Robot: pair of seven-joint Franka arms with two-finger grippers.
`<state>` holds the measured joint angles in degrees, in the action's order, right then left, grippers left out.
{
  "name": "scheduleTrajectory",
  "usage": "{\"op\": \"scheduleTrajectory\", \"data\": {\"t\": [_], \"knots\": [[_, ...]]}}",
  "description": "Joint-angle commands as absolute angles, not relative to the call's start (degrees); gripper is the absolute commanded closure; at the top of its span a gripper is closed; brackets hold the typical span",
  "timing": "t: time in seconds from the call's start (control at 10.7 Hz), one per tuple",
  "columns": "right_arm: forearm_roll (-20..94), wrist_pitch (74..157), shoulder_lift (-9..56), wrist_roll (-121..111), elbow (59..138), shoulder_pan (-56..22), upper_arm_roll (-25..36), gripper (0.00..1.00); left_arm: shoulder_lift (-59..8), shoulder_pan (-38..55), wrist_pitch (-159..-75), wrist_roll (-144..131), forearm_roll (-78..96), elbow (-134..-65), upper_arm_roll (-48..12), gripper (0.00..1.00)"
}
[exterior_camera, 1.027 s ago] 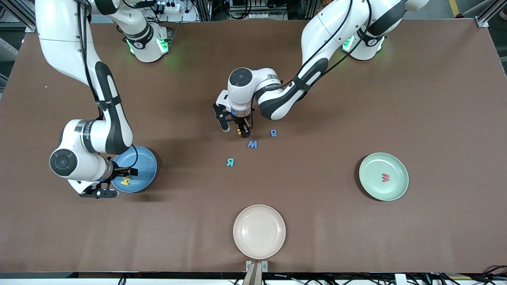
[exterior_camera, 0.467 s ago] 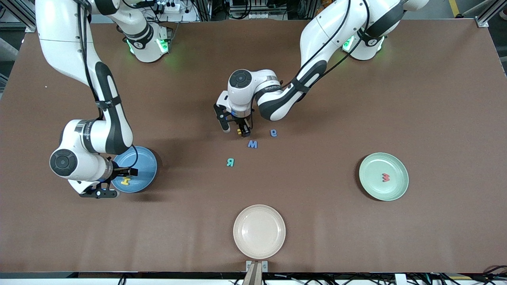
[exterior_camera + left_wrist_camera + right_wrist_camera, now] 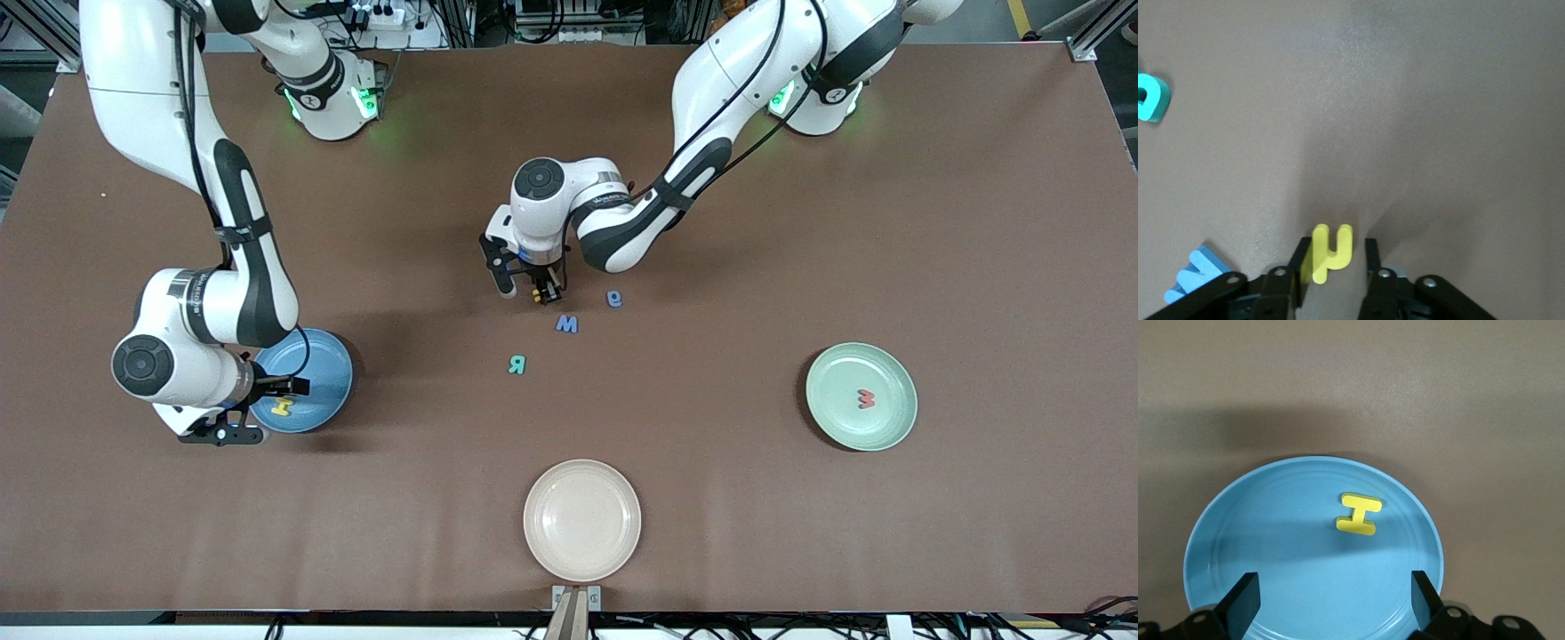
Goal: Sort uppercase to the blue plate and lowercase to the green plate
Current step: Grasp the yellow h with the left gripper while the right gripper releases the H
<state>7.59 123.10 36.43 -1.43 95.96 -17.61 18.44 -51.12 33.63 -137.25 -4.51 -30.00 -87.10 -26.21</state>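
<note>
1. my left gripper (image 3: pixel 1333 267) sits low at mid-table, fingers (image 3: pixel 1300 261) narrowed round the hooked yellow letter (image 3: pixel 1331 252), which lies flat on the table between them (whether the far pad touches yet, can't tell).
2. my right gripper (image 3: pixel 1333 597) hangs over the blue plate (image 3: pixel 322 391), fingers spread wide, holding nothing; that arm waits.
3. done: yellow h (image 3: pixel 1359 514) in the blue plate, red m/w (image 3: pixel 866 399) in the green plate (image 3: pixel 836 425).
4. left on the table: blue m/w (image 3: pixel 566 324), teal r (image 3: pixel 516 364), blue round letter (image 3: pixel 614 298).
5. only the left wrist view shows the yellow letter's shape; the front view alone shows both plates & the cream plate (image 3: pixel 582 542).
</note>
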Motion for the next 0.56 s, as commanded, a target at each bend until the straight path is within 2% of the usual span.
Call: {"op": "scheduleTrajectory", "data": {"t": [0.0, 0.09, 0.19, 0.28, 0.47], "knots": [[7.5, 123.7, 36.3, -1.9, 96.3, -17.2, 18.1, 0.00, -51.9, 34.2, -137.6, -4.7, -31.4, -85.9, -25.0, 0.79], [7.5, 123.7, 36.3, -1.9, 96.3, -17.2, 18.0, 0.00, -51.5, 34.2, -137.5, -4.4, -31.5, -86.0, -25.0, 0.93], [7.5, 123.7, 36.3, -1.9, 96.3, -17.2, 18.1, 0.00, -49.9, 33.6, -136.5, -4.0, -31.6, -86.0, -25.0, 1.00], [7.5, 123.7, 36.3, -1.9, 96.3, -17.3, 18.0, 0.00, -47.1, 32.9, -133.5, -4.0, -31.6, -86.2, -25.0, 1.00], [7.5, 123.5, 36.3, -1.9, 96.3, -17.8, 18.1, 0.00, -39.9, 29.2, -121.9, -3.3, -30.9, -86.6, -26.2, 1.00]]}}
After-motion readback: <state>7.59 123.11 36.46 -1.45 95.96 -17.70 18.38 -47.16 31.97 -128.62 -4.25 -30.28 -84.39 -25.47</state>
